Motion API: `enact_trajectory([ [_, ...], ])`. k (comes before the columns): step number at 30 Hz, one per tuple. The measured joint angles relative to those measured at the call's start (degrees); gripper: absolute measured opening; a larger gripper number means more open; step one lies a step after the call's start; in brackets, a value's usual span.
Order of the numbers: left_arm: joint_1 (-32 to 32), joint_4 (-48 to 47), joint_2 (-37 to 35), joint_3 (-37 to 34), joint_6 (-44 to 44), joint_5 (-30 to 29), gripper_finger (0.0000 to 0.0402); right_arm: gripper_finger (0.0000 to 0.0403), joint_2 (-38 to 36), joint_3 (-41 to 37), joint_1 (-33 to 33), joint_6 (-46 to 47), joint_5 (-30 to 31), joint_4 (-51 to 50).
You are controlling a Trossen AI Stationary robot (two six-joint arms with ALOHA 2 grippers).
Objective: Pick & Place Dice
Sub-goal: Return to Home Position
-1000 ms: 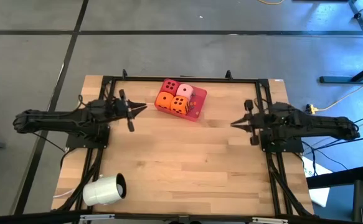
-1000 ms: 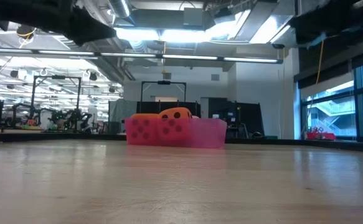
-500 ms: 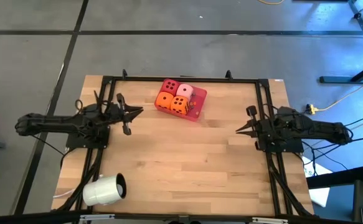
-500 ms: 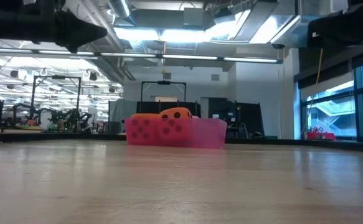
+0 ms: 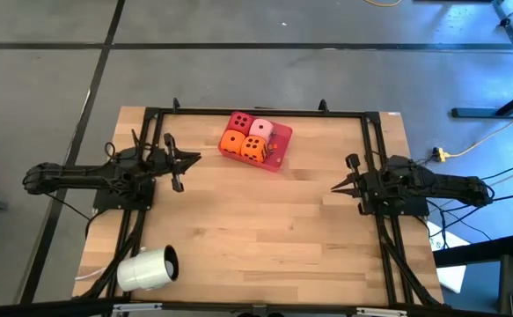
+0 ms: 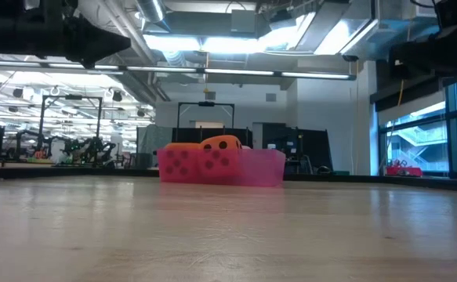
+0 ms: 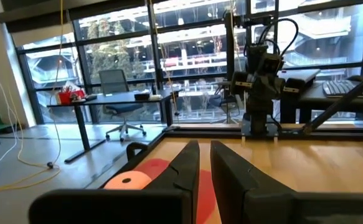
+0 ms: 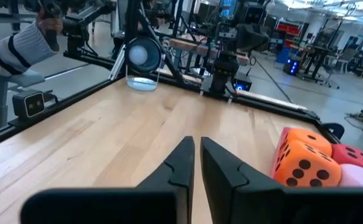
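Observation:
The dice lie together in a flat red tray (image 5: 280, 151) at the table's far middle: two orange dice (image 5: 231, 141) (image 5: 254, 149), a red die (image 5: 240, 121) and a pale pink die (image 5: 260, 129). The right wrist view shows an orange die (image 8: 302, 163) beside the red die (image 8: 355, 154). My left gripper (image 5: 199, 157) is shut and holds nothing. It hangs above the table, left of the tray, pointing level toward the right edge. My right gripper (image 5: 333, 187) is also shut and holds nothing, right of the tray, pointing toward the left edge. Its own wrist view shows the shut right gripper (image 8: 197, 142).
A white cup (image 5: 148, 268) lies on its side at the table's near left corner. A dark frame (image 5: 256, 112) runs along the far edge and both sides. Bare wood lies between the grippers. A person's striped sleeve (image 8: 25, 46) shows beyond the table.
Both arms have drawn back and sunk. My left gripper has moved toward the table's left edge and down, and my right gripper toward the right edge and down. Both have stayed shut. The dice and the tray have not moved.

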Motion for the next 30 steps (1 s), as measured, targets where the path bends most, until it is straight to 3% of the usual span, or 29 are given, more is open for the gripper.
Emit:
enact_trajectory([
  [8, 0.0, -0.1, 0.0, -0.7, 0.4, 2.9, 0.0031, 0.0029, -2.7, -3.6, 0.0, 0.2, 0.0, 2.4],
  [17, 0.0, 12.5, 0.0, -7.0, 2.4, 5.1, 0.0031, 0.0029, -3.2, -4.9, 0.0, 0.2, -0.5, 4.3],
  [30, 0.0, 7.0, -0.1, -7.2, -1.5, 5.2, 0.0033, 0.0029, -3.2, -5.0, 0.0, 0.0, -0.5, 4.2],
])
